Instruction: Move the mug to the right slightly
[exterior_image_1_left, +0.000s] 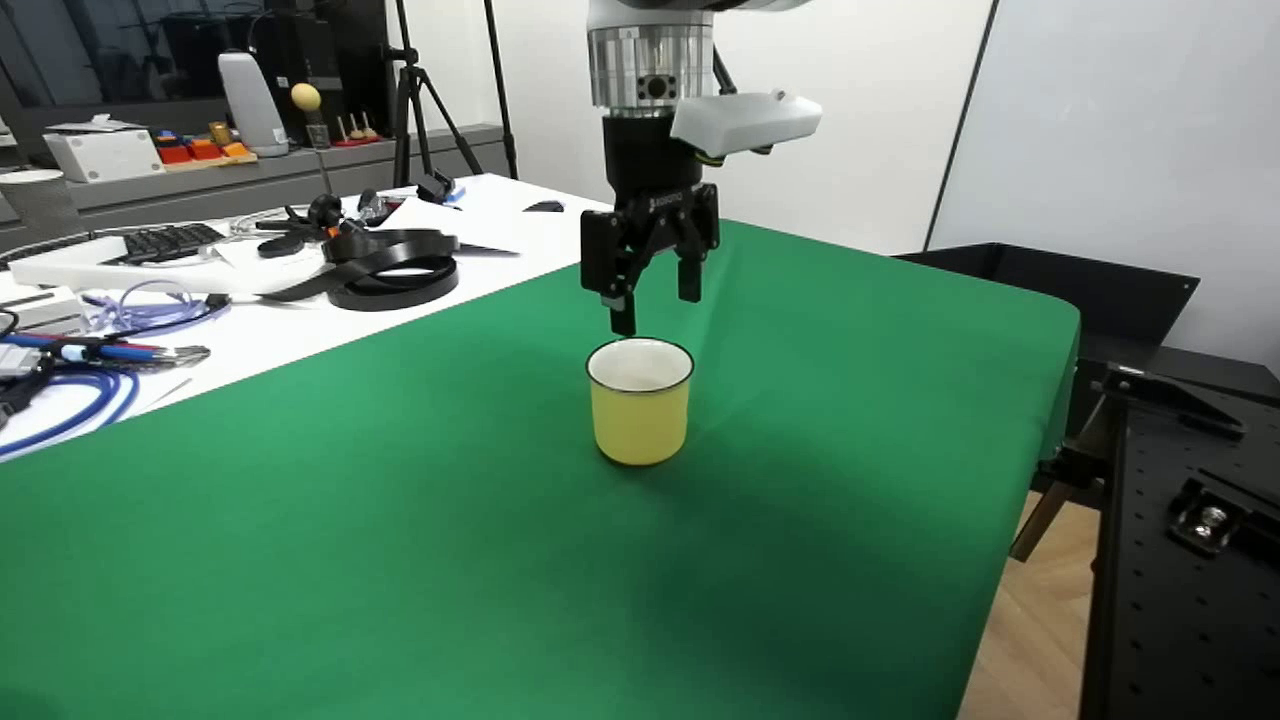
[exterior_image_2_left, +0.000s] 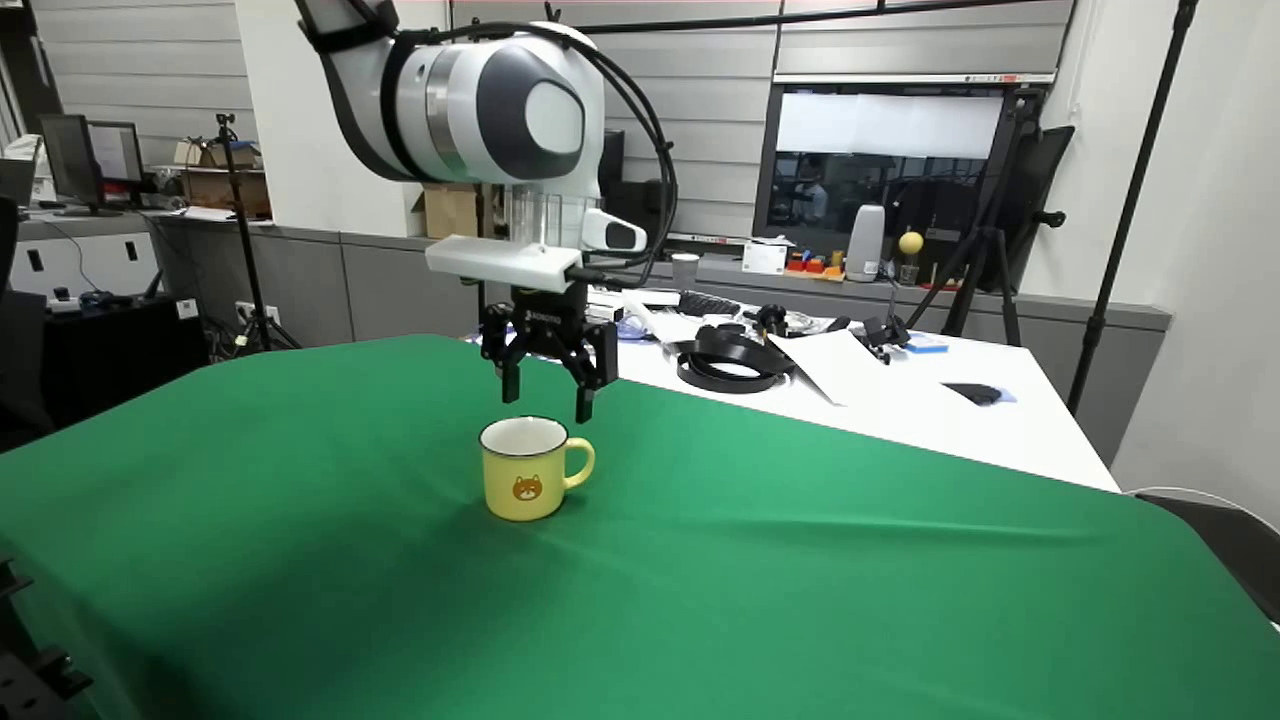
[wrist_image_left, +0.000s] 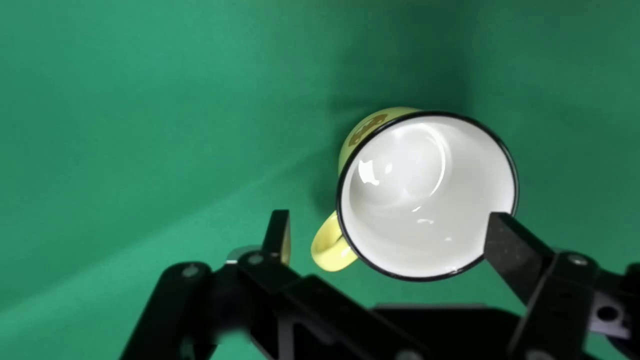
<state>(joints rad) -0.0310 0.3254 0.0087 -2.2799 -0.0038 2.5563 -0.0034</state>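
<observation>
As is shown in both exterior views, the pale yellow cylindrical mug (exterior_image_1_left: 640, 427) is stood upright on green cloth (exterior_image_2_left: 800, 610), below the black two-fingered gripper (exterior_image_2_left: 548, 398); in the wrist view, its fingers (wrist_image_left: 515, 252) are parted widely, nothing gripped.

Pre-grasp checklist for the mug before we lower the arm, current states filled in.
1. Mug upright: ok; it stands on the green cloth.
2. End effector open: ok; its fingers are apart.
3. End effector off the mug: ok; an exterior view shows a gap.
4. Handle out of the closing path: not ok, probably; in the wrist view it points toward the finger at picture left.
5. Straight descent misses the rim: cannot tell; in the wrist view the finger at picture right covers part of it, so contact is possible.
6. Target spot defined: cannot tell; no goal mark shows for "right slightly".
</observation>
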